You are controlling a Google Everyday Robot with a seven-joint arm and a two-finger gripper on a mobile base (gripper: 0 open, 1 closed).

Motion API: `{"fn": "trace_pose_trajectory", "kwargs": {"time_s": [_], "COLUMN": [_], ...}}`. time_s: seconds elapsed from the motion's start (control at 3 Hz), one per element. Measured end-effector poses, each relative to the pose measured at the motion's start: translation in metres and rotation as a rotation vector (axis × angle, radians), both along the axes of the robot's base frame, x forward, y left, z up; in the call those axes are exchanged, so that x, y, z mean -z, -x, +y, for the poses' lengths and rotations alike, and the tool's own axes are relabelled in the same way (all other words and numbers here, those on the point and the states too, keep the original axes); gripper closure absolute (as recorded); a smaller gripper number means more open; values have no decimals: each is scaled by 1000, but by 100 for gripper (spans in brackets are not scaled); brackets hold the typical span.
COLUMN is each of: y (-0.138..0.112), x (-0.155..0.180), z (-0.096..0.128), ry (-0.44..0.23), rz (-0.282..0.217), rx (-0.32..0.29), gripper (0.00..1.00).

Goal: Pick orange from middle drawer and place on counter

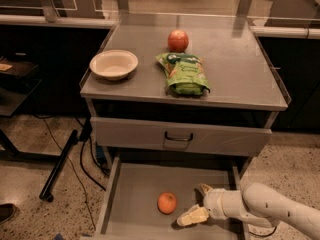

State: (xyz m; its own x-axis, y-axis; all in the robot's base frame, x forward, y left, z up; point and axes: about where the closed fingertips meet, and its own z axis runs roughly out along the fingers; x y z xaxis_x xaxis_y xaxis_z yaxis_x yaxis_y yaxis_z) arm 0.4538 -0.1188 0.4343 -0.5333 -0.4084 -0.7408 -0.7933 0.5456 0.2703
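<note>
The robot's hand [198, 202] is low inside the open middle drawer [140, 181], on the right side. Its two fingers are spread apart and hold nothing. The orange [167, 203] lies on the drawer floor just beside the hand, to its left. The hand does not seem to touch it.

The orange is round and smooth, so a lot can go wrong. If one finger bumps it first, it may roll away to the left wall or to the back of the drawer. If the fingers close too soon, or only catch its edge, it may pop out. If the hold is weak, it may fall on the way up.

Above the open drawer is a shut drawer [178, 136] and the edge of the table [240, 69]. The arm could knock against them if it lifts too close.

On the table sit a bowl [114, 64], a green snack bag [185, 74] and an apple [178, 40]. If the orange is put down on the bag or against the apple, it may roll.
</note>
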Motion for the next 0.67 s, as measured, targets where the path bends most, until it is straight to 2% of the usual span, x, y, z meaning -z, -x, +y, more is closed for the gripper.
{"fn": "trace_pose_trajectory", "kwargs": {"time_s": [0.33, 0.67], "y": [0, 6], "x": [2, 14], "z": [1, 13], "ry": [-6, -41], "rz": [1, 12], "rx": [2, 7], "gripper": [0, 0]}}
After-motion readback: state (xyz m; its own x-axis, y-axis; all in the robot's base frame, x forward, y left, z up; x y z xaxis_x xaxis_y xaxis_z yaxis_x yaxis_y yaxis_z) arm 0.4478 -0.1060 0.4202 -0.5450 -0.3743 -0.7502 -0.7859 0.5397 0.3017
